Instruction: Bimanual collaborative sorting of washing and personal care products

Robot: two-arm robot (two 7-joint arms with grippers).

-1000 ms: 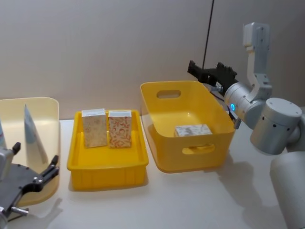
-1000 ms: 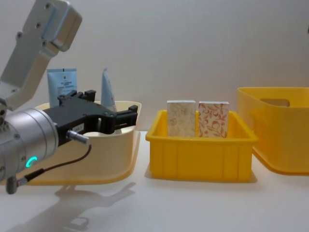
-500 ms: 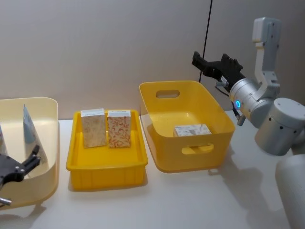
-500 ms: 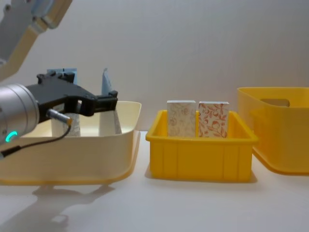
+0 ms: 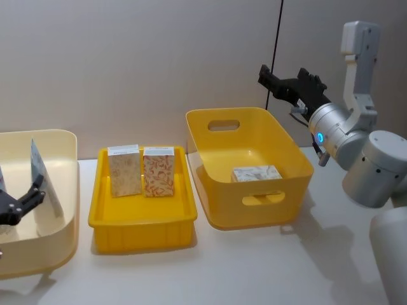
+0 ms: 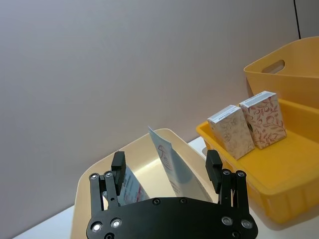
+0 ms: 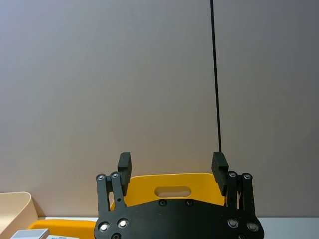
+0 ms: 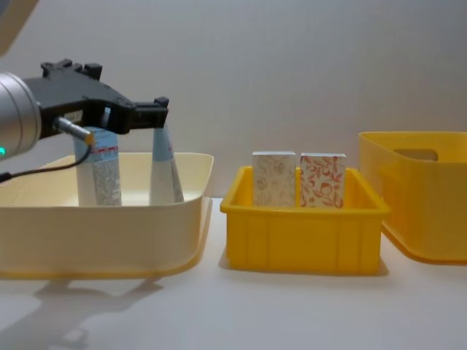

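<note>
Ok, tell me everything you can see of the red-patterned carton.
The red carton is a small rectangular box, cardboard by its look, cream with a red floral print and a plain white top face. It stands on end on the floor of the shallow yellow tray, towards the tray's back wall, close on the right of the beige carton; whether the two touch is unclear. It looks closed and undamaged. Nothing grips it or rests on it.
</note>
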